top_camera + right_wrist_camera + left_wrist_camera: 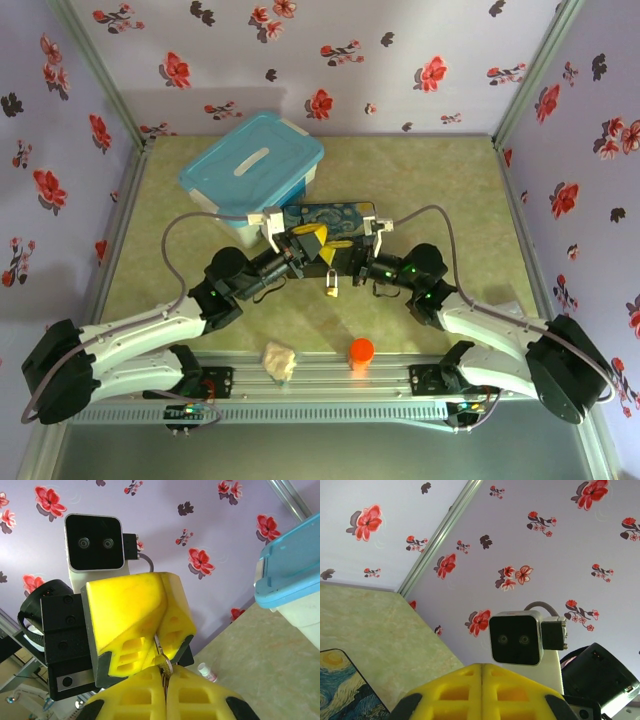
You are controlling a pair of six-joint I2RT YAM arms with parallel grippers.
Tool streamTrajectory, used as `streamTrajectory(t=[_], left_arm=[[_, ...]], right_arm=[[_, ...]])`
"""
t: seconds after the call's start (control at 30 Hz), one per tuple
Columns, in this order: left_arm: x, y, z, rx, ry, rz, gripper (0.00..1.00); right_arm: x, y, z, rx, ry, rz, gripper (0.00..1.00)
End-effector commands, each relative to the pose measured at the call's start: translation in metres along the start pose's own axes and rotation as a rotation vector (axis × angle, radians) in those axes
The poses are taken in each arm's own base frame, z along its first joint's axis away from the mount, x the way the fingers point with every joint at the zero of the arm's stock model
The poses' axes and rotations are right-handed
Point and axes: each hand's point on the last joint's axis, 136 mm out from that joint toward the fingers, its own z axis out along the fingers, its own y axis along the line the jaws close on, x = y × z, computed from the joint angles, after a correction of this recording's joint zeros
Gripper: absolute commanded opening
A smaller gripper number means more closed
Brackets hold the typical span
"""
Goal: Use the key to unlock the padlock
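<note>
My two grippers meet above the middle of the table. The left gripper [318,252] [482,669] is shut, its yellow fingers [135,620] pressed together. From them the small brass padlock [331,288] hangs by its silver shackle. A thin silver strip comes out of the left fingers' seam. It runs down to a small metal piece, which I take for the key [164,666]. That piece is pinched at the tips of my right gripper [165,674] [346,262], which is shut on it. What lies deeper between the pads is hidden.
Just behind the grippers lies the Starry Night box [335,213] [340,690]. A blue-lidded plastic container [255,160] [292,565] stands at the back left. An orange cap [361,350] and a crumpled white wad [280,360] sit by the near rail. A small white bottle [206,671] lies on the table.
</note>
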Motion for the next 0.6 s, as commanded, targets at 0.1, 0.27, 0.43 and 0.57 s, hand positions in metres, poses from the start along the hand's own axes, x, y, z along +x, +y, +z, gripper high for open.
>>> streamTrajectory(t=[0.1,0.27,0.43,0.57], left_arm=[[-0.009,-0.001,-0.006,-0.002,-0.049,-0.019,0.12],[-0.013,0.016,-0.016,-0.091,-0.082,-0.015,0.60],[0.009,0.082,-0.039,-0.517,0.099,0.058,0.68],[0.042,0.103,-0.046,-0.614,0.266,0.112,0.69]], right_arm=[[-0.003,-0.005,-0.010,0.046,-0.047,-0.018,0.00],[0.008,-0.027,-0.018,0.195,0.004,-0.023,0.00],[0.027,-0.080,-0.045,0.544,0.120,-0.037,0.00],[0.044,-0.100,-0.063,0.676,0.218,-0.057,0.00]])
